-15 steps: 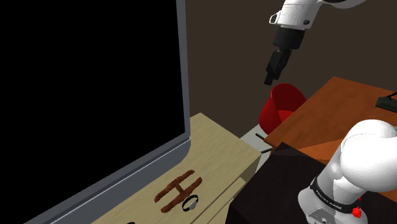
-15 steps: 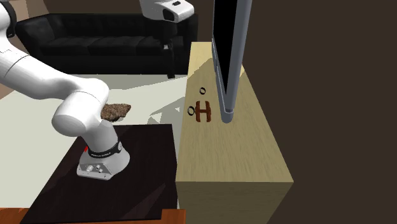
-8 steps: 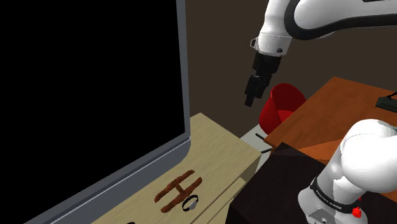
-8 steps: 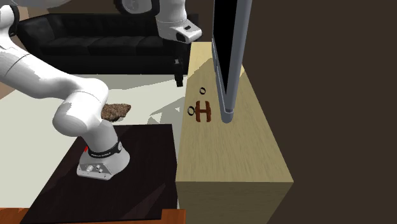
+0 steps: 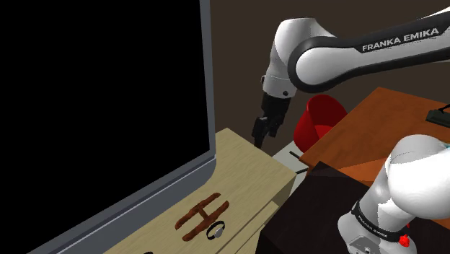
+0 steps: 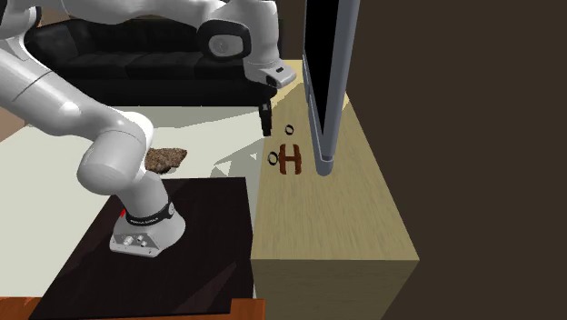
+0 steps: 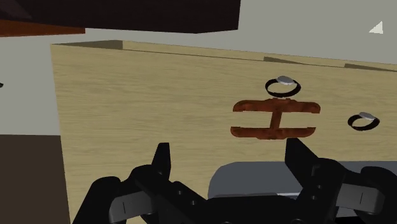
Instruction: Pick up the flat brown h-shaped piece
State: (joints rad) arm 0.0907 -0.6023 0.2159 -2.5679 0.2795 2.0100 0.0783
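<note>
One flat brown H-shaped piece (image 6: 290, 158) lay on the pale cabinet (image 6: 327, 218), between its front edge and the television (image 6: 323, 73), long bars parallel to that edge. Two rings: one ring (image 7: 282, 86) just beside it, the second ring (image 7: 361, 121) past its far end. The gripper (image 7: 229, 147) hung farther along the edge over bare top, fingers spread wide and empty.

I have the white Franka arm with dark joints (image 5: 339, 56) stretched across the top of the shoulder view, its lettered forearm facing the camera. The wrist turns downward, and the all-black two-finger gripper (image 5: 258, 136) hangs below it, pointing down. In the second exterior view the arm arches up from its base and over. In the wrist view, its fingers (image 7: 161, 159) stand wide apart.
</note>
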